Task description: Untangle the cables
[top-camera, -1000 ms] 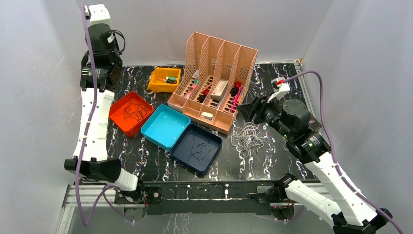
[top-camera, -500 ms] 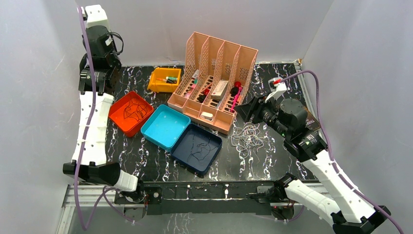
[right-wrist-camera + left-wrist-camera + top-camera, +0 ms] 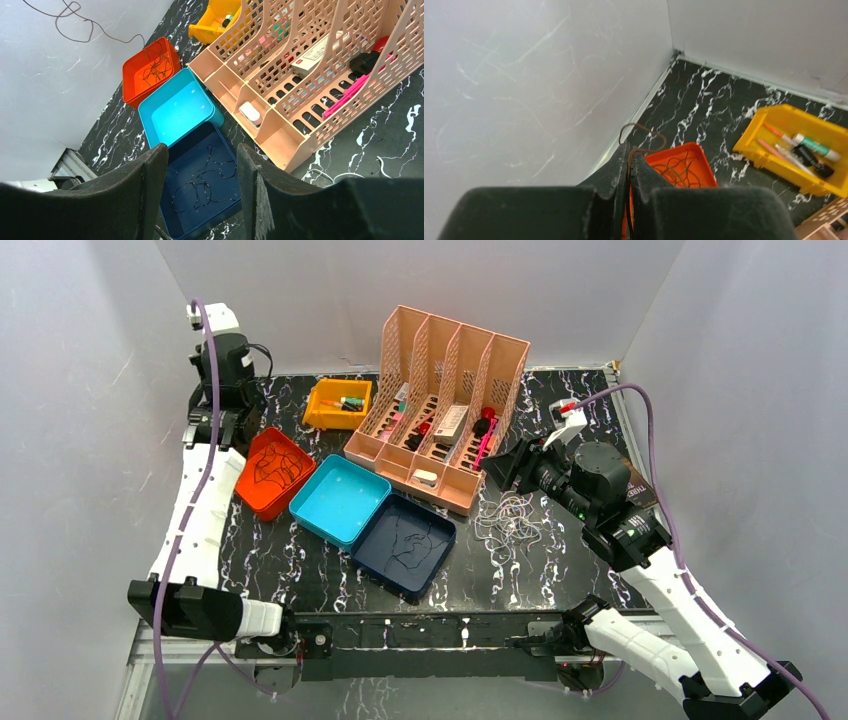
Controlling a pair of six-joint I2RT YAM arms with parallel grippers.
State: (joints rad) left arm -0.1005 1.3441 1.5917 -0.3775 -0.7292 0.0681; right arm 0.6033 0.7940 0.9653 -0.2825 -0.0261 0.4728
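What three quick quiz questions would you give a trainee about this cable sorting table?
1. True or false: the light blue tray has cables in it.
2. What is the left gripper pinching? A, a brown cable. B, a green marker. C, nothing.
3. Where does the loose pile of pale cables lie?

Key:
1. False. The light blue tray shows nothing inside.
2. A.
3. On the bare table, in front of the pink organizer.
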